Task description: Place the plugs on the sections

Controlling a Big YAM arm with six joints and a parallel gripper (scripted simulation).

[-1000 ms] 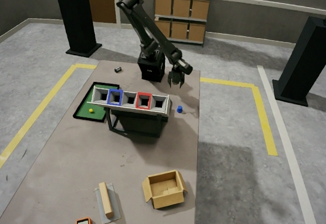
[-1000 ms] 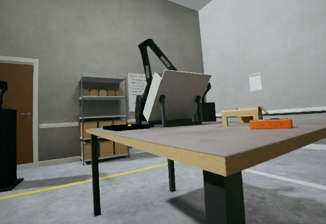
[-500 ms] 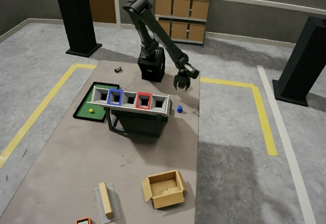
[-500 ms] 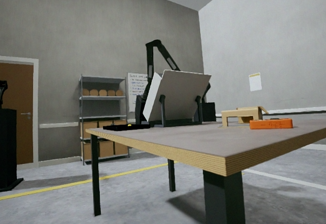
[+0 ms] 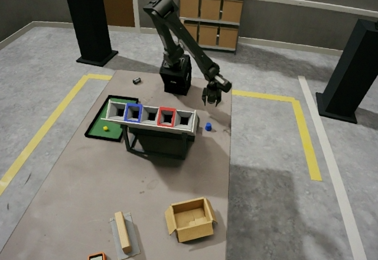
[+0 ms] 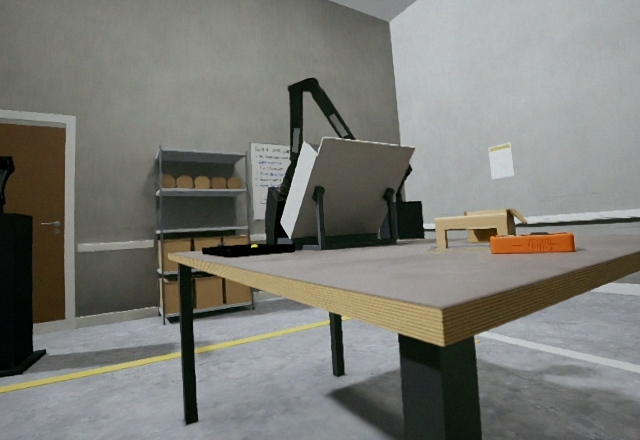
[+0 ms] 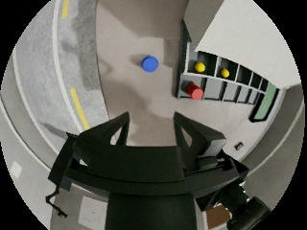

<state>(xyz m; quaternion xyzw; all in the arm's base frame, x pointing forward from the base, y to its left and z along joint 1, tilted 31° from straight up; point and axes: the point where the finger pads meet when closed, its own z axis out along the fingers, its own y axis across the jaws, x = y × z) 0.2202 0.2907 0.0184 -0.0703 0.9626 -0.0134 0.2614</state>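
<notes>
My gripper (image 5: 210, 104) (image 7: 152, 115) is open and empty, above the table on the robot's side of the blue plug. The blue plug (image 5: 208, 126) (image 7: 150, 63) stands on the table beside the funnel rig. The red plug (image 7: 195, 91) sits on the flat front part of the end section nearest the blue plug. One yellow marble (image 7: 200, 67) lies behind it in that section, another marble (image 7: 224, 73) in the neighbouring section. A third marble (image 5: 105, 128) (image 6: 254, 245) is in the green tray (image 5: 113, 135) (image 7: 265, 103). The red-banded funnel (image 5: 167, 109) and blue-banded funnel (image 5: 134, 106) are on top; the pipes are hidden.
The tilted cover (image 6: 361, 182) (image 7: 254, 38) overhangs the sections. A small dark cylinder (image 5: 136, 80) (image 7: 239, 146) lies near the arm's base. An open cardboard box (image 5: 195, 234), a wooden block (image 5: 123, 233) on a grey plate and an orange device (image 5: 103, 255) (image 6: 532, 244) are at the far end.
</notes>
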